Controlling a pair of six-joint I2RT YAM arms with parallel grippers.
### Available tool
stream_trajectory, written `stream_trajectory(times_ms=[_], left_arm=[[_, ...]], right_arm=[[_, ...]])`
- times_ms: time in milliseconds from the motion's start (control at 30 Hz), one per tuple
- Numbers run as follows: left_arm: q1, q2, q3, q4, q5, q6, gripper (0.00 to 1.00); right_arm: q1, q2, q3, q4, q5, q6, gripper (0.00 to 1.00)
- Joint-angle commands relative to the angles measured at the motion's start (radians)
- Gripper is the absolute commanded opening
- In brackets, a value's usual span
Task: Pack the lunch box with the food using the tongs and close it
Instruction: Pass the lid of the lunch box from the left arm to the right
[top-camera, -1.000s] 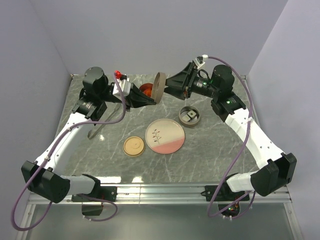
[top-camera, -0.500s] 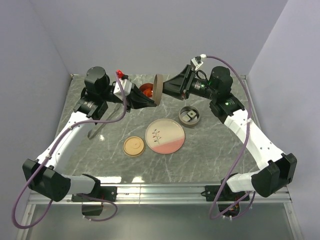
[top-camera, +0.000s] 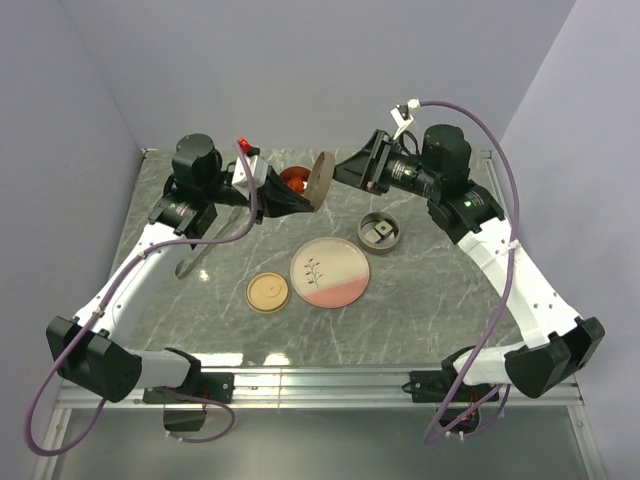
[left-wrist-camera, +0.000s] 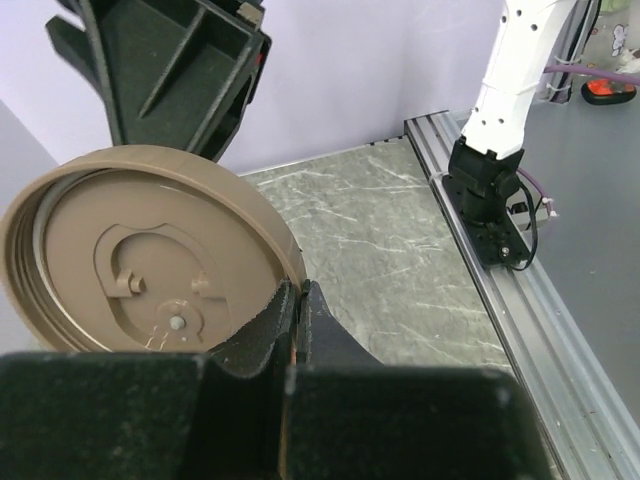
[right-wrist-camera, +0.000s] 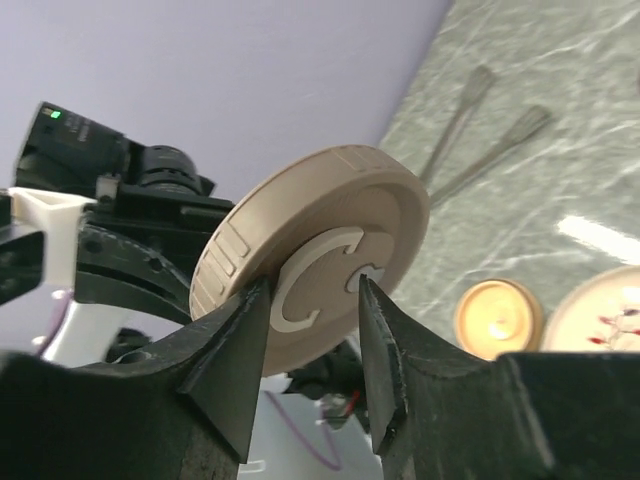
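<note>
A round brown lunch box lid (top-camera: 321, 178) hangs on edge over the back of the table. My left gripper (left-wrist-camera: 300, 292) is shut on its rim, and the lid's inner side (left-wrist-camera: 150, 260) faces that camera. My right gripper (right-wrist-camera: 312, 290) is open, one finger on each side of the raised C-shaped handle (right-wrist-camera: 310, 275) on the outer face, very close to it. A round lunch box tier (top-camera: 392, 238) holds white-and-black sushi pieces (top-camera: 381, 231). Red-orange food (top-camera: 291, 180) shows behind the lid. The silver tongs (top-camera: 188, 263) lie on the table at the left, and their arms (right-wrist-camera: 470, 110) also show in the right wrist view.
A pink-and-cream plate (top-camera: 330, 272) sits mid-table, and a small tan lid (top-camera: 268, 292) lies to its left. Both arms reach over the back half of the table. A metal rail (left-wrist-camera: 530, 300) runs along the table's near edge.
My right gripper's jaws have narrowed around the lid's handle and its wrist has turned. The lid has tipped a little. The left gripper keeps its hold.
</note>
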Motion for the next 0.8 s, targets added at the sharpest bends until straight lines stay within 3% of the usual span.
stream_trajectory(times_ms=[0, 233, 367, 500, 667, 767], left_arm=[[-0.013, -0.011, 0.064, 0.083, 0.009, 0.029, 0.00], [-0.013, -0.009, 0.078, 0.074, -0.022, 0.038, 0.00], [-0.013, -0.012, 0.061, 0.150, -0.031, -0.014, 0.00], [-0.007, -0.031, 0.000, 0.334, -0.054, -0.186, 0.00], [0.020, -0.044, -0.095, 0.686, -0.126, -0.592, 0.00], [0.022, -0.041, -0.116, 0.856, -0.207, -0.760, 0.00]], right_arm=[[0.006, -0.013, 0.020, -0.141, 0.114, -0.116, 0.46], [0.006, -0.015, 0.018, -0.203, 0.144, -0.170, 0.45], [0.000, -0.024, 0.012, -0.172, 0.120, -0.164, 0.45], [-0.085, -0.032, 0.024, -0.025, -0.035, -0.083, 0.53], [-0.215, -0.036, -0.006, 0.285, -0.237, 0.147, 0.64], [-0.234, -0.041, -0.040, 0.453, -0.247, 0.271, 0.66]])
